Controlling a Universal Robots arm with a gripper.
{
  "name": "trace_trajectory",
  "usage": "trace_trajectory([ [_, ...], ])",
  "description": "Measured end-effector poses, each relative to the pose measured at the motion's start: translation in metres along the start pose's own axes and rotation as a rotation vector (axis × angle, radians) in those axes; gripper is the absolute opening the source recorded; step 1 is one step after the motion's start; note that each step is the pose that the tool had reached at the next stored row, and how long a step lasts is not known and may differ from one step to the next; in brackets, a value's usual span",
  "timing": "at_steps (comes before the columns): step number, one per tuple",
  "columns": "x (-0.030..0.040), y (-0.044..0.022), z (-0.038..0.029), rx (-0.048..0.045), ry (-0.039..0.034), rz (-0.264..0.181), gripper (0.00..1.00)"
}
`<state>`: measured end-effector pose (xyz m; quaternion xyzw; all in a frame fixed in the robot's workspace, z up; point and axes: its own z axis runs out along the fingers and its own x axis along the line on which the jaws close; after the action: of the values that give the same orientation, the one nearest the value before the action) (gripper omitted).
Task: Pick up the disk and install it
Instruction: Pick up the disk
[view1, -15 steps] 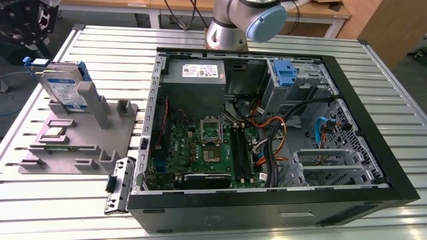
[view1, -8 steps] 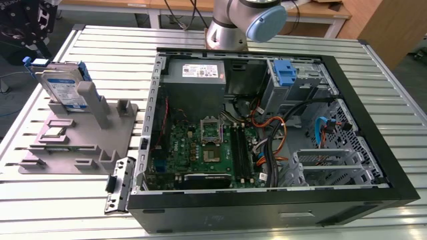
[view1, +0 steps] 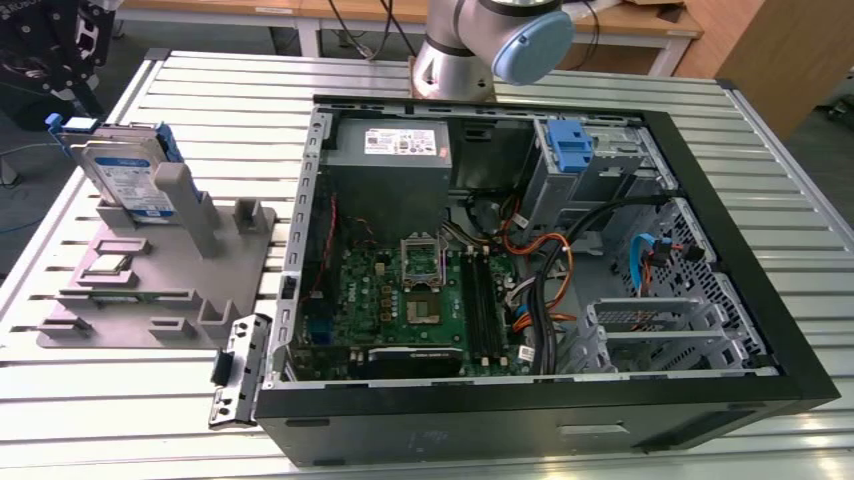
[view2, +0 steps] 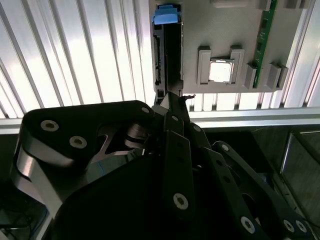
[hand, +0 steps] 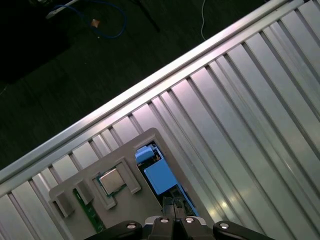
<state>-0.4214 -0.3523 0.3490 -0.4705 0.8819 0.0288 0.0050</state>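
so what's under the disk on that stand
The disk stands on edge in a slot of the grey holder, which lies on the ribbed metal table. The slot's walls cover the disk's lower edge, so what it rests on there cannot be seen.

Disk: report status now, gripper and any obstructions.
Gripper shut, empty, hovering near the disk. Disk upright in the grey fixture, outside the open computer case. Nothing seen between gripper and disk.
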Motion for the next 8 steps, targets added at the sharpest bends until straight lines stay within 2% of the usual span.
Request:
trace_trajectory([
  [8,0.0000,0.0000,0.0000,-0.0011,0.0007,-0.023,0.11],
])
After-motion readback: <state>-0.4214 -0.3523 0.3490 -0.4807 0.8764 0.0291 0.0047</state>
